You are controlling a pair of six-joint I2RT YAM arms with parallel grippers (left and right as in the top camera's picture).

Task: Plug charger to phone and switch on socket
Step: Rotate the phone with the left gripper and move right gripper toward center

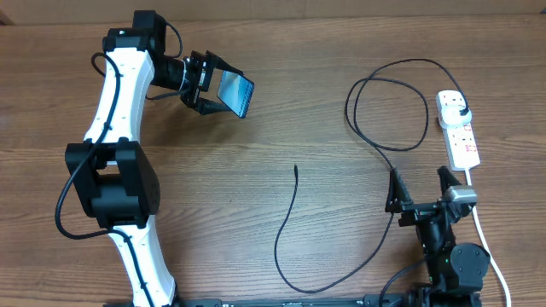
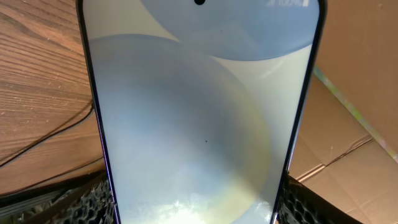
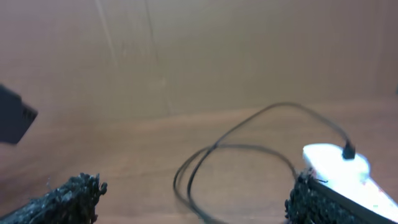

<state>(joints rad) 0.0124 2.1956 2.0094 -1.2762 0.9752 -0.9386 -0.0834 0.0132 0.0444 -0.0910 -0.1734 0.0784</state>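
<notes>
My left gripper (image 1: 220,87) is shut on the phone (image 1: 236,92) and holds it lifted above the table at the upper left. In the left wrist view the phone's pale screen (image 2: 199,112) fills the frame, with a finger (image 2: 87,202) pressed against each long edge. The charger (image 1: 392,102) is a thin black cable looped at the right. Its plug (image 1: 461,111) sits in the white socket (image 1: 458,128), and its free tip (image 1: 295,168) lies mid-table. My right gripper (image 1: 420,183) stands open at the lower right, near the cable and touching nothing. The right wrist view shows the loop (image 3: 236,149) and socket (image 3: 339,168) ahead.
The socket's white cord (image 1: 488,243) runs down the right side past my right arm. Brown cardboard (image 2: 348,112) lies beyond the table's far edge. A dark blurred shape (image 3: 12,115) shows at the left of the right wrist view.
</notes>
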